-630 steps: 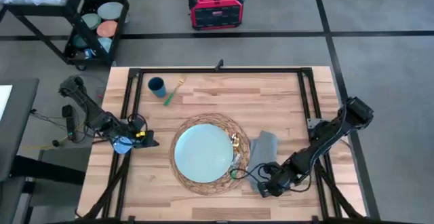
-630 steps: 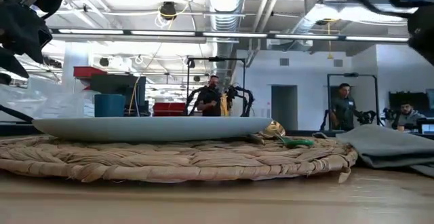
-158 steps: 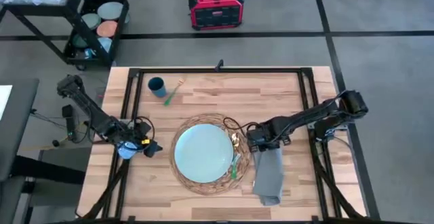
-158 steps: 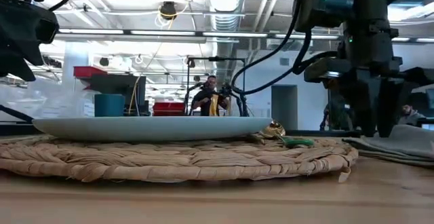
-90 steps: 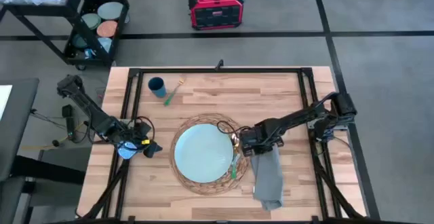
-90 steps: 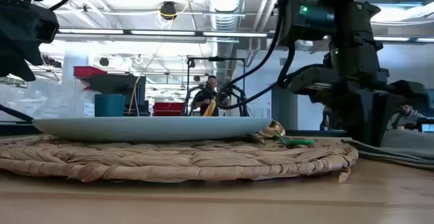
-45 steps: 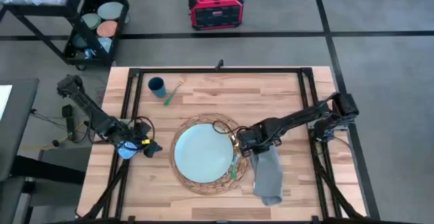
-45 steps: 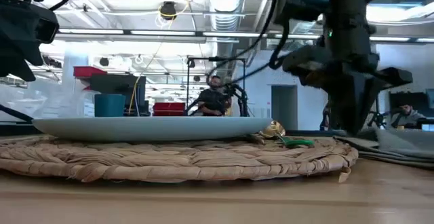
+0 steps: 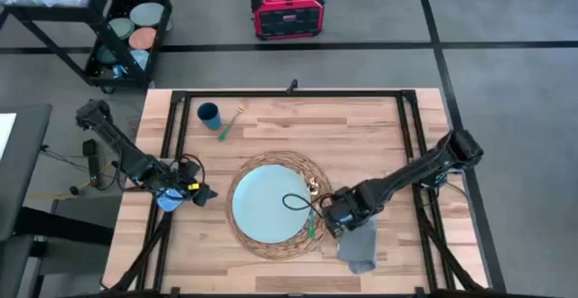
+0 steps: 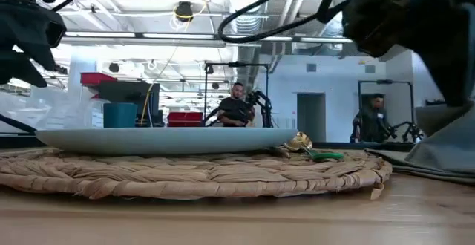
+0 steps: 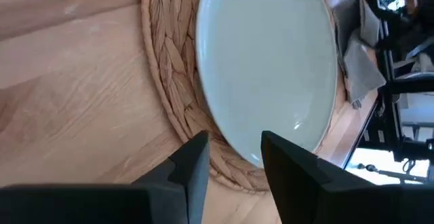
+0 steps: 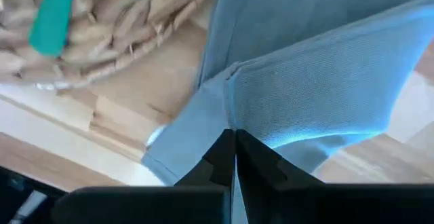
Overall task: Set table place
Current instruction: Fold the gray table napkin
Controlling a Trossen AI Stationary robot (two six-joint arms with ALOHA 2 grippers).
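Note:
A pale blue plate (image 9: 269, 203) lies on a round woven mat (image 9: 300, 170) in the middle of the table (image 9: 298, 126). One green-handled piece of cutlery (image 9: 312, 222) rests on the mat's right rim. Another (image 9: 226, 125) lies beside the dark blue cup (image 9: 209, 114) at the far left. Right of the mat lies the grey napkin (image 9: 359, 246), with my right gripper (image 9: 336, 218) shut on it. My left gripper (image 9: 194, 194) stands open left of the mat, low over the table, nothing between its fingers (image 11: 198, 161). My right gripper pinches a folded edge of the napkin (image 12: 230, 125) between its two fingers, partway along the cloth. The fingers slant down from the table's right. That part is raised off the table (image 10: 445, 137), and the napkin's near end (image 9: 361, 264) lies on the wood.
Black frame rails (image 9: 411, 144) run along the table's sides. A black cart with bowls (image 9: 126, 27) and a red device (image 9: 287, 11) stand on the floor beyond the far edge. People (image 10: 236, 104) show in the room behind.
My right gripper has gone toward the table's near edge along the mat's right rim, keeping hold of the napkin. The napkin's far end has stayed beyond the gripper and the near end has stayed put, so the cloth still reaches about as far as before.

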